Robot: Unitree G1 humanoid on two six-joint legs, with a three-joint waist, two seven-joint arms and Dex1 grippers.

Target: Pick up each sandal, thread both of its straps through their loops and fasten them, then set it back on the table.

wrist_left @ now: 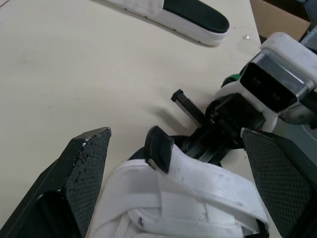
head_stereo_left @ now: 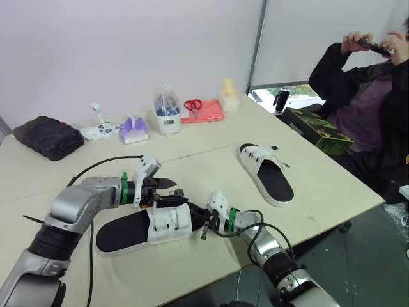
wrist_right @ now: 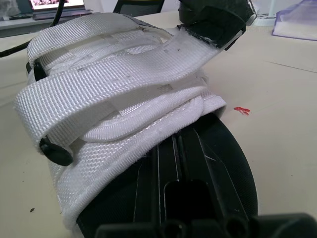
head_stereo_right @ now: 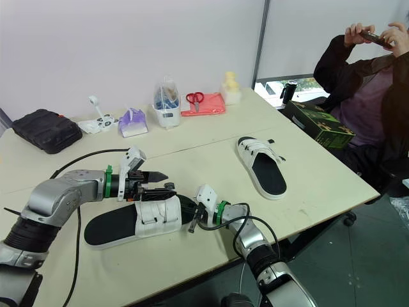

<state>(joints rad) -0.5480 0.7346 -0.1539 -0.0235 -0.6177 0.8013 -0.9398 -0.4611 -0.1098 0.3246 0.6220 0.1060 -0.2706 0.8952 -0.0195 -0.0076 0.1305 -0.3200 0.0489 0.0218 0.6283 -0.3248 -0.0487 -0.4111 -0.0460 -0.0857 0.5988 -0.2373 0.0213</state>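
Left gripper (head_stereo_left: 169, 187), fingers apart, straddles the soft strap (wrist_left: 208, 181) of the near sandal (head_stereo_left: 121, 235), judged best pinched at its stiff black tip (wrist_left: 158, 151); whether the right gripper (head_stereo_left: 208, 224) grips cannot be told.

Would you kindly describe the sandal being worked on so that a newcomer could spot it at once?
Start at the cream table and go to its near edge. The sandal lies there between the left tool and right tool, white straps up. Its twin lies alone, farther off toward the seated person.
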